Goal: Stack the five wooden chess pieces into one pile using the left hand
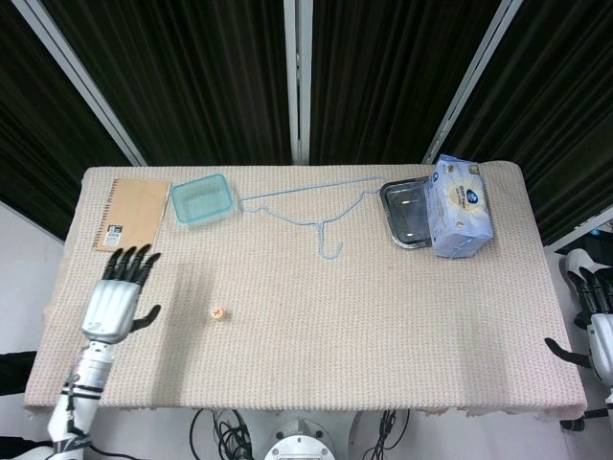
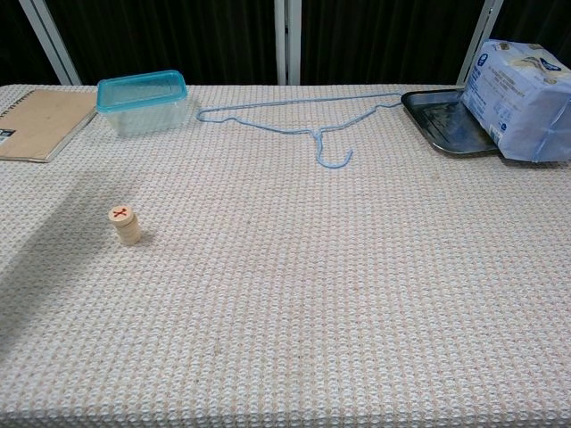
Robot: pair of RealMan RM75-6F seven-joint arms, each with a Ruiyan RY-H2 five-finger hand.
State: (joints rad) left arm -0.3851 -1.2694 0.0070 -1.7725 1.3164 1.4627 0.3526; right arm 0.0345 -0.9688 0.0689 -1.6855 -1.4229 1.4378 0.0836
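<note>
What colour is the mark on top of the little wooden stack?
Red, on the pale wooden chess-piece stack; the chest view shows it best.

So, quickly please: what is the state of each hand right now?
Left hand: open, holding nothing, away from the stack of wooden pieces.
Right hand: mostly cut off at the frame edge; cannot be told.

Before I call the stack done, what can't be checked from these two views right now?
- Number of pieces in the wooden pile: too small in the head view; layers blur together in the chest view.
- Right hand: cut off by the head view's right edge; absent from the chest view.
- Left hand: out of the chest view.
- Metal tray: partly hidden behind the tissue pack.
</note>
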